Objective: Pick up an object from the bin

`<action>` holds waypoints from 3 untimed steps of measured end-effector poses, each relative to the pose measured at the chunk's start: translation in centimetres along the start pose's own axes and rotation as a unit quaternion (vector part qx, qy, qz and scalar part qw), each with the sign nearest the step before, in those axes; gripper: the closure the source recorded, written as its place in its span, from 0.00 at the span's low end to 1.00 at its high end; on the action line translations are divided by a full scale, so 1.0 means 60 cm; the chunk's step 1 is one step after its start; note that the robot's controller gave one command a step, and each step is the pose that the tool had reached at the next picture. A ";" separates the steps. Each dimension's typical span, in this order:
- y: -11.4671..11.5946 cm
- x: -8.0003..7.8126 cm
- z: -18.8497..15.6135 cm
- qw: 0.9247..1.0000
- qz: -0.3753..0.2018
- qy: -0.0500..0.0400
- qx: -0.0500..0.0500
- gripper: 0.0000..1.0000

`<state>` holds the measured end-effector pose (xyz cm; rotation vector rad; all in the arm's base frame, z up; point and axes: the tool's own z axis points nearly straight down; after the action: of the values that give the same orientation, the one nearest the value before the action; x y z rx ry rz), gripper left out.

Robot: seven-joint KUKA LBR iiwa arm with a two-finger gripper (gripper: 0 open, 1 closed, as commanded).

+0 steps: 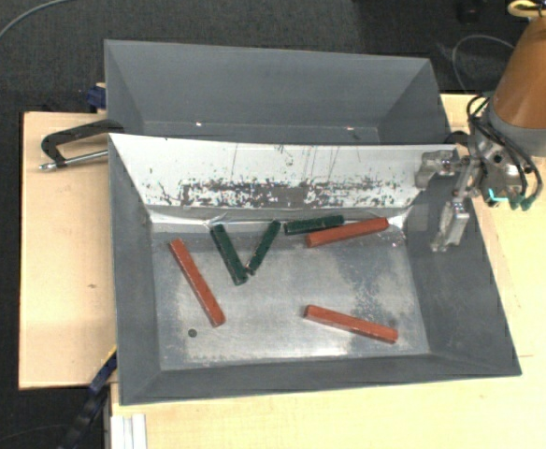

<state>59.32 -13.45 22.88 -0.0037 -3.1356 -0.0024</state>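
So the gripper (449,221) hangs over the right sloped wall of the bin (282,363), up by the back-right corner, not over any of the sticks. Can't tell tbh if it's open or closed, or whether it's got anything. Closest thing is a red stick (346,233) at the back of the floor, touching a dark green stick (313,224) on its left. Two more green sticks (227,253) make a V, w/ another red one (196,282) far left and a third red one (350,324) front-right.
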 end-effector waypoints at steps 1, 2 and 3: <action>0.138 0.064 0.271 1.000 0.008 0.000 -0.001 0.00; 0.207 0.149 0.213 1.000 0.015 -0.002 -0.001 0.00; 0.210 0.168 0.184 1.000 0.030 -0.003 0.000 0.00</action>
<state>49.20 -0.82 11.92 -0.0986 -3.1396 -0.0031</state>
